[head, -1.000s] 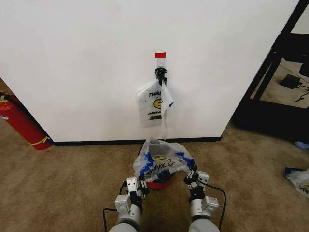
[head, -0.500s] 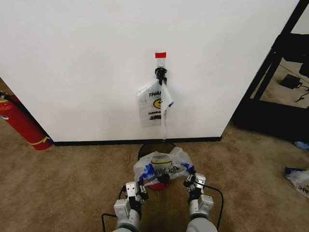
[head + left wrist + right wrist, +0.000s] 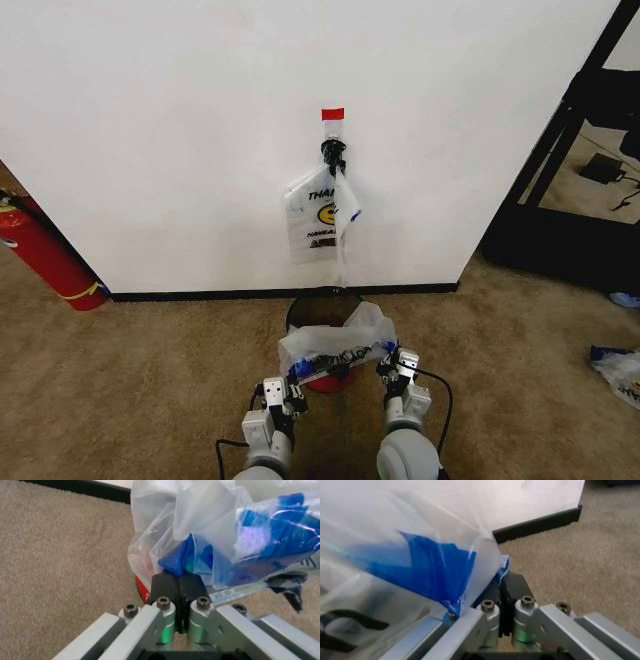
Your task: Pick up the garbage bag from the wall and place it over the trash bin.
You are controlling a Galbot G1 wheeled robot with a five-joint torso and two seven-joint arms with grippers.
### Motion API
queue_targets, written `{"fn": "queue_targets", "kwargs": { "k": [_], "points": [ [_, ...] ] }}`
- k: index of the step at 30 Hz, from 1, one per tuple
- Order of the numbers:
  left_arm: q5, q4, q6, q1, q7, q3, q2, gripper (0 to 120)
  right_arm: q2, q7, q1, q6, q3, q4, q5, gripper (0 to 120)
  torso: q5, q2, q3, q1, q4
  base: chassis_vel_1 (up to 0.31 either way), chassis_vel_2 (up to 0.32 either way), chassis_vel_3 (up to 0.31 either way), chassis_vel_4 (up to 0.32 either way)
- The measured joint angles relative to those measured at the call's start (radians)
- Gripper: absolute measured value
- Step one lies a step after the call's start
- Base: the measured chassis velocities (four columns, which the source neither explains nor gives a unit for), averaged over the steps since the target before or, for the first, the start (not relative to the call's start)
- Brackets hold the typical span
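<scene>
Head view: garbage bag (image 3: 335, 345) stretched between left claw (image 3: 288, 389) and right claw (image 3: 393, 367), draped on the near side of the trash bin (image 3: 322, 305), far rim of the bin uncovered and open toward the wall (image 3: 180, 130). Left wrist view: left claw clenched on a blue handle of the bag, red base of the bin just behind. Right wrist view: right claw (image 3: 501, 592) clenched on the opposite blue edge. Second bag (image 3: 322, 212) hanging on the hook (image 3: 333, 152) above the bin. Likely trouble: thin plastic tearing or sliding out of a pinch under tension; mouth missing the far rim and falling beside the bin. Compared with a second ago: bag pulled nearer the robot and flatter, bin's far rim now exposed, both claws lowered.
</scene>
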Motion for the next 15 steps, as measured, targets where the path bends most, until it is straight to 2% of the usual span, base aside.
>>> {"fn": "queue_targets", "kwargs": {
  "k": [15],
  "points": [
    [0.009, 0.049, -0.003, -0.028, 0.011, 0.009, -0.016, 0, 0.002, 0.001, 0.033, -0.004, -0.003, -0.044, 0.000, 0, 0.0000, 0.000, 0.000, 0.000, 0.0000, 0.000, 0.000, 0.000, 0.000]
  ]
}}
